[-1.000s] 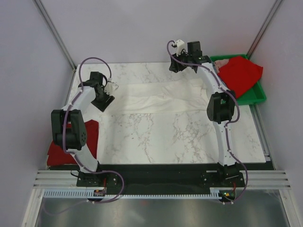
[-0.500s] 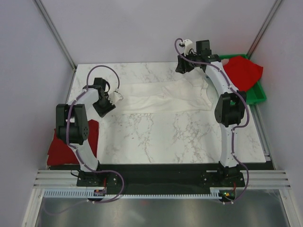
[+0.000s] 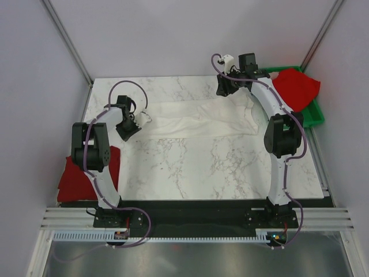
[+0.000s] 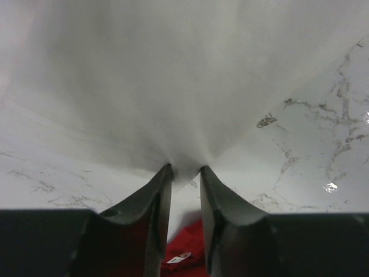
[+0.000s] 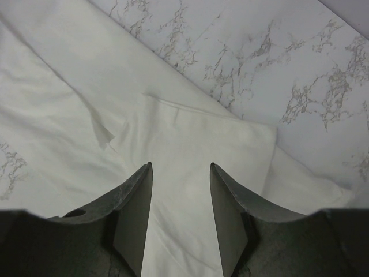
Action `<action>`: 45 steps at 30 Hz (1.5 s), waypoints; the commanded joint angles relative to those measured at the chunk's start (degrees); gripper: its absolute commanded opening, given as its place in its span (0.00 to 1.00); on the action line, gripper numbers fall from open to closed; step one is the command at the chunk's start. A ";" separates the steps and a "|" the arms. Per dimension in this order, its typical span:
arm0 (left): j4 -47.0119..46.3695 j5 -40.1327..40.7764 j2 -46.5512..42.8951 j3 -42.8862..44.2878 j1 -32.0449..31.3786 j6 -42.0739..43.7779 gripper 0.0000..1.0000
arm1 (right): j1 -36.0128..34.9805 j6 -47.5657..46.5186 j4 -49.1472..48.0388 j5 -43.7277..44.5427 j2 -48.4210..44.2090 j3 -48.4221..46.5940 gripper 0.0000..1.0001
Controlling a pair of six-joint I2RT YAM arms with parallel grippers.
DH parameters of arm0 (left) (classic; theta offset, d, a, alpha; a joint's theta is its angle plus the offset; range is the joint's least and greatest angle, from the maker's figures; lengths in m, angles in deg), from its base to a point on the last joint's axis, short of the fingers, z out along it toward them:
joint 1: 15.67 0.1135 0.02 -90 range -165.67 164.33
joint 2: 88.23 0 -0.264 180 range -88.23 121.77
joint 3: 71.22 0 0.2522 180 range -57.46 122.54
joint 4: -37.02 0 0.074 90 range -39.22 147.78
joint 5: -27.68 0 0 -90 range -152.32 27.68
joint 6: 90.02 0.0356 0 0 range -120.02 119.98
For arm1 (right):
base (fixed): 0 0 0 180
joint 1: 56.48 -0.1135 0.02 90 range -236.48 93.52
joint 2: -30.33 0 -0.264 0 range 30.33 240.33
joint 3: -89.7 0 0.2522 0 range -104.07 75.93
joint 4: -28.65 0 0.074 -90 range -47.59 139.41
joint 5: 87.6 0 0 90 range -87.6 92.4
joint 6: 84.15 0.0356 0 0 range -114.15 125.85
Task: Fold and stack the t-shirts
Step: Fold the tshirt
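Note:
A long white t-shirt (image 3: pixel 196 118) lies folded in a band across the far half of the marble table (image 3: pixel 219 167). My left gripper (image 3: pixel 137 121) is at the shirt's left end. In the left wrist view its fingertips (image 4: pixel 166 173) pinch a bunch of the white cloth (image 4: pixel 173 86), which fans out taut from them. My right gripper (image 3: pixel 226 89) hovers over the shirt's right end, open, with flat white cloth (image 5: pixel 190 144) below and between its fingers (image 5: pixel 144 173). A red t-shirt (image 3: pixel 75 176) lies at the table's left edge and shows under the left gripper (image 4: pixel 184 254).
A green bin (image 3: pixel 314 115) stands at the far right with another red t-shirt (image 3: pixel 297 89) spilling over its rim. Metal frame posts rise at both far corners. The arm bases sit on the black rail at the near edge.
My left gripper moved down to the shirt's left end and closed on the cloth. The right arm shifted right over the shirt's right end, which stayed as it was.

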 commanded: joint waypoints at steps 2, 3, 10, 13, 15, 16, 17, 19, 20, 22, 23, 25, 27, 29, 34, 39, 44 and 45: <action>-0.30 -0.77 0.81 -0.38 -0.59 2.60 0.24 | 0.18 -3.46 0.93 2.54 -5.05 3.95 0.51; -0.12 -0.77 0.90 -0.21 -0.77 2.43 0.21 | 0.18 -3.82 1.02 4.02 -5.31 4.75 0.51; 5.05 -0.51 -1.73 1.54 -3.22 1.64 0.02 | 0.18 -4.26 4.36 16.15 -5.58 9.76 0.48; 10.68 -0.60 -4.28 2.78 -4.63 1.99 0.02 | 0.26 -5.49 5.41 19.49 -5.67 12.31 0.47; 14.88 -0.51 -5.94 2.78 -5.16 2.51 0.02 | 0.18 -6.10 5.59 21.08 -5.49 13.01 0.47; 16.74 -0.42 -7.43 2.69 -5.42 2.69 0.02 | 0.26 -6.19 5.94 21.78 -5.14 12.84 0.47; 18.06 -0.33 -8.41 2.52 -5.51 2.86 0.02 | 0.26 -6.10 6.12 23.18 -4.36 12.75 0.47; 22.19 -0.25 -10.95 1.29 -5.86 3.13 0.02 | 0.26 -6.10 6.56 24.16 -2.60 11.88 0.47; 23.51 -0.33 -11.75 0.15 -6.13 3.04 0.02 | 0.09 -6.02 6.82 24.86 -1.89 11.53 0.47; 26.32 -1.12 -13.59 -1.17 -7.09 2.96 0.02 | 0.17 -5.75 7.09 25.57 -0.40 10.13 0.46; 26.94 -1.12 -15.34 -2.74 -7.53 2.61 0.02 | 0.09 -5.75 7.17 25.74 1.09 9.77 0.46; 28.78 -2.86 -17.02 -4.25 -9.29 1.99 0.02 | -0.09 -5.84 7.09 26.18 2.68 8.28 0.46; 30.02 -3.84 -18.96 -6.27 -11.48 0.85 0.02 | -0.70 -6.28 7.09 26.62 5.31 7.05 0.46; 31.60 -5.07 -20.27 -8.37 -13.24 -0.64 0.02 | -1.32 -7.33 7.09 27.15 8.03 4.68 0.45; 33.54 -8.94 -24.14 -12.68 -21.41 -5.29 0.03 | -3.60 -10.23 7.26 29.34 14.44 -2.53 0.45; 34.07 -15.43 -23.62 -14.45 -31.51 -10.92 0.06 | -5.97 -12.08 7.17 30.31 21.12 -12.09 0.45; 34.68 -22.73 -20.72 -11.03 -39.34 -14.36 0.30 | -8.52 -12.78 3.67 31.89 26.41 -19.93 0.45; 35.38 -24.57 -20.55 -10.06 -40.05 -14.27 0.37 | -8.87 -13.22 2.18 32.42 26.76 -20.20 0.46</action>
